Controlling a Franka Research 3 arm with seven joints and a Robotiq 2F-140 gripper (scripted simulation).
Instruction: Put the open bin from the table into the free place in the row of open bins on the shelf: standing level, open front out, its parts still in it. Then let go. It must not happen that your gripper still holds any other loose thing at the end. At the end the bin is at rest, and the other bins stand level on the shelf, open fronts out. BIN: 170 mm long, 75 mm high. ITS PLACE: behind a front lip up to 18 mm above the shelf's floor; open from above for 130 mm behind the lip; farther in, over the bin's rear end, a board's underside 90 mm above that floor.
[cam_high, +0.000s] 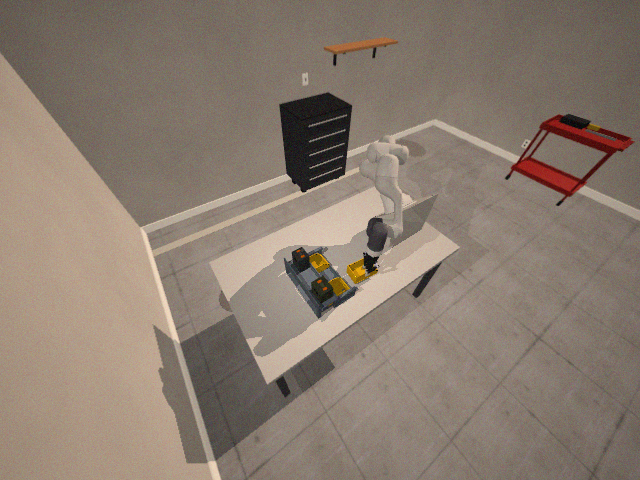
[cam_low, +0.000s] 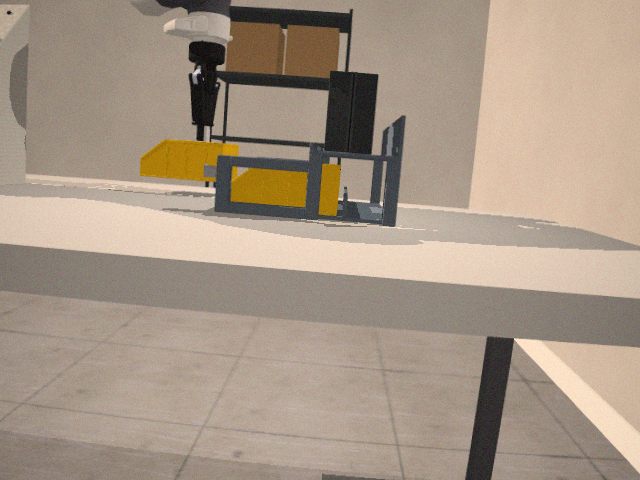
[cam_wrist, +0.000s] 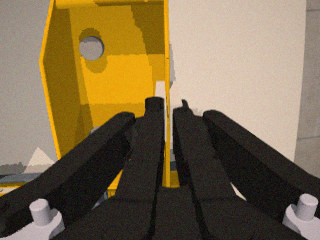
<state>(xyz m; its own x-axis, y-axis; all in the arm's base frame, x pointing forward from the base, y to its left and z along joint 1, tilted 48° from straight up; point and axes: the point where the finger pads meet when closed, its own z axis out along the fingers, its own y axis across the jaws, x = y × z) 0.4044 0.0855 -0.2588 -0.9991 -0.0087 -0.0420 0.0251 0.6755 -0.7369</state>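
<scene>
Fingers pinched nearly shut on the side wall of the yellow bin (cam_wrist: 110, 67); wrist view shows the thin wall betw. the tips, plus a round grey part in the bin. Exterior view alone shows the bin (cam_low: 178, 159) lifted off the bench (cam_low: 310, 268), hanging below the fingers (cam_low: 202, 135), just beside the grey shelf (cam_low: 314, 170). Other parts inside: can't tell. Top view too small for grip detail.

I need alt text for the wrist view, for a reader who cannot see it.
The black end effector, seen from above, is closed on the thin side wall of a yellow bin. The bin has a round grey part lying in it. A pale table lies beneath.
</scene>
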